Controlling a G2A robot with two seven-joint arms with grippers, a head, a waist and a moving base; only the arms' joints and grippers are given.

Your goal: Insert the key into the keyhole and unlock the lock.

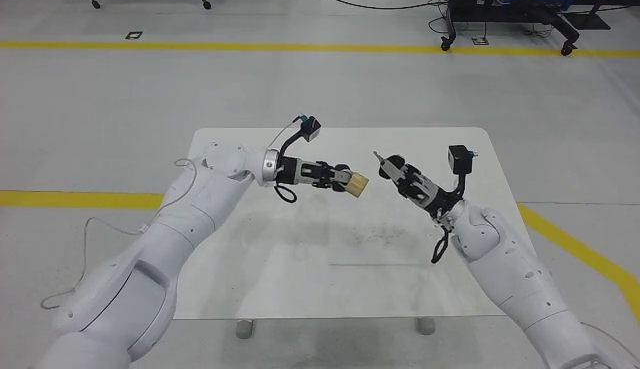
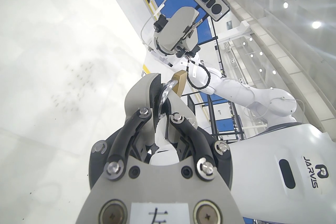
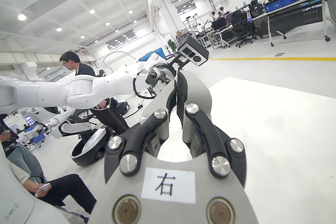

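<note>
the white table is the biggest thing here, and both arms hang above it without touching it.

the left gripper sits over the table's middle, a little toward the far edge. in its own wrist view the left gripper is clenched, with only a narrow gap between the ribbed pads. that gap is taken up by the silver shackle of the lock. the brass body sticks out past the fingertips, free of the pads.

the right gripper is over the table's middle too, on the right side of it, and points across at the other arm. in the right wrist view its black pads are pressed nearly flat together, so the right gripper is closed tight. what sits between them is hard to tell from there.

from the top the lock is a small tan block held in the air above the table's centre, its body turned toward the right gripper.

the key is a thin sliver poking out of the right gripper's tip, also above the table's centre. it is near the lock but apart from it, with a clear gap of bare table showing between them.
</note>
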